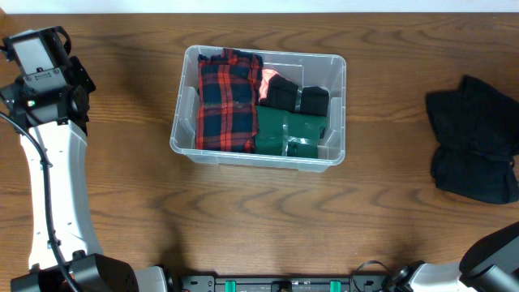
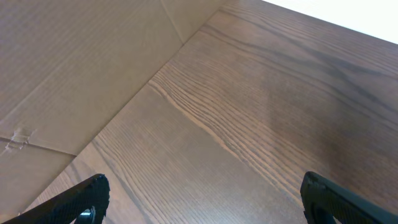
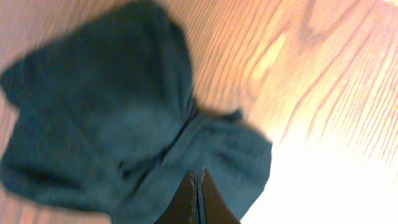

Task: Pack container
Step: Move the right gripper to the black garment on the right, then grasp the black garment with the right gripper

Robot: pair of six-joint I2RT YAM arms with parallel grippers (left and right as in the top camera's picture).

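So the biggest thing here is the table point(image 1: 405, 203): dark brown wood, long streaky grain, a bit of a sheen. From my left wrist I can also see a flat sheet of tan cardboard point(image 2: 74, 74) with faint ribbing, butted up against the tabletop's edge.

The container point(image 1: 258, 159) sits around the middle of the table, a little toward the far side. It's clear, colourless plastic, rectangular with rounded corners and a rolled rim.

Way off to my right, well apart from it, a dark garment point(image 1: 474, 138) is slumped on the wood, soft and crumpled with no real shape.

Inside the bin:
- a red and navy plaid cloth point(image 1: 228, 101), folded into a long strip along the left wall
- a green cloth point(image 1: 290, 130), folded flat, front right
- two chunky black pieces point(image 1: 282, 93) behind the green
- a little pink scrap point(image 1: 267, 79) poking out next to the plaid

My left pincer point(image 2: 208, 196) is spread wide over bare wood, holding nothing. My right pincer point(image 3: 198, 196) is pressed fully together well above the dark garment; can't tell if any fabric is caught in there.
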